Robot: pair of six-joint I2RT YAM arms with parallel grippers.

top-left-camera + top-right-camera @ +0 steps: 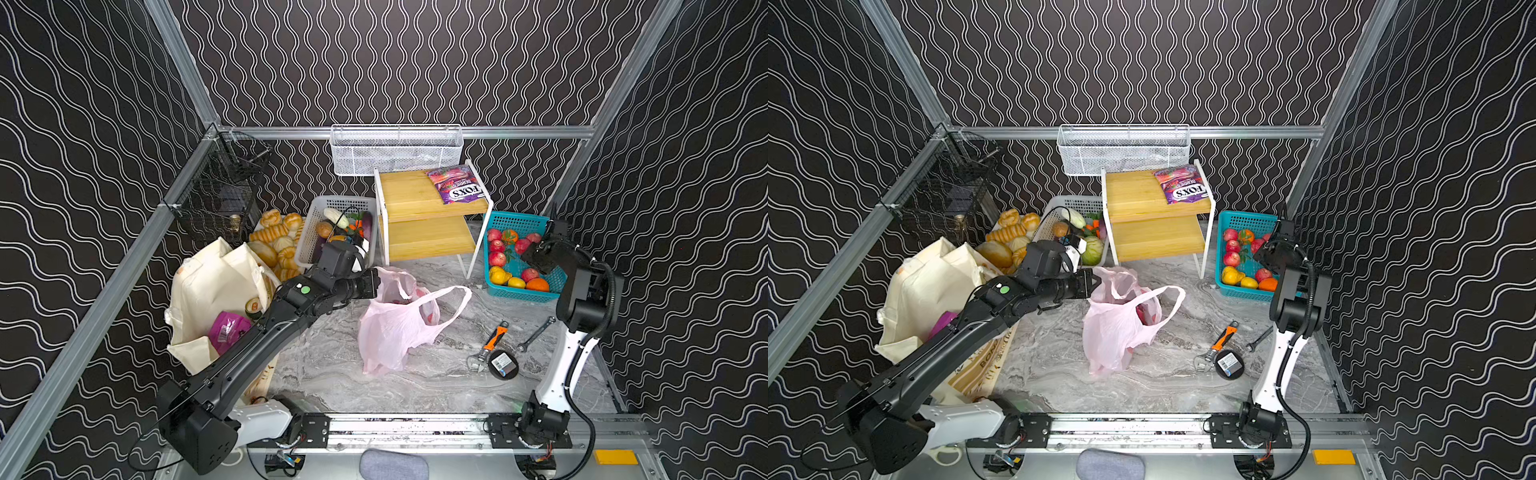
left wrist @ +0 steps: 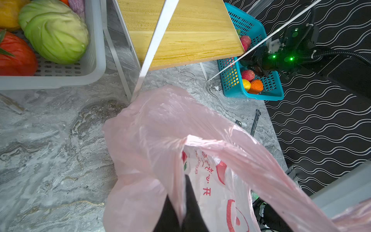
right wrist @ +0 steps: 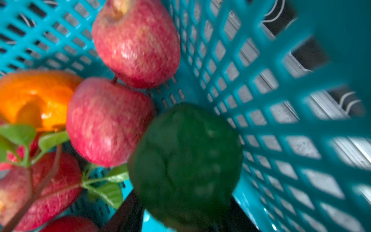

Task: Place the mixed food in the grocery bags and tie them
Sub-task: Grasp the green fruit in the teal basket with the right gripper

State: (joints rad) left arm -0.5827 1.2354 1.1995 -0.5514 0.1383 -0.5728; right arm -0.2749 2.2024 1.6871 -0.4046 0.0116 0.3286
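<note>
Grocery bags, left to right: the cream canvas tote (image 1: pixel 208 286) slumps at the left of the surface (image 1: pixel 415 386), soft and floppy, with a magenta foil pouch (image 1: pixel 228 328) and a small can (image 1: pixel 252 308) in its mouth. Your left end effector (image 1: pixel 374 283) is pinched tight on the rim of the pink plastic carrier (image 1: pixel 390 332) at centre. Judge that film thin, slippery and tearable; take it by the handle loops. Your right end effector (image 3: pixel 183 209) flanks a dark green fruit (image 3: pixel 186 160) in the teal basket (image 1: pixel 515 220); whether it grips cannot be told.

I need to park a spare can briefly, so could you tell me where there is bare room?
Bare marble runs between the pink bag and the front rail. The top shelf is free beside the FOX'S pouch, and the lower shelf looks bare. It is crowded back left around the tote, bread and white basket, and near the wrench.
</note>
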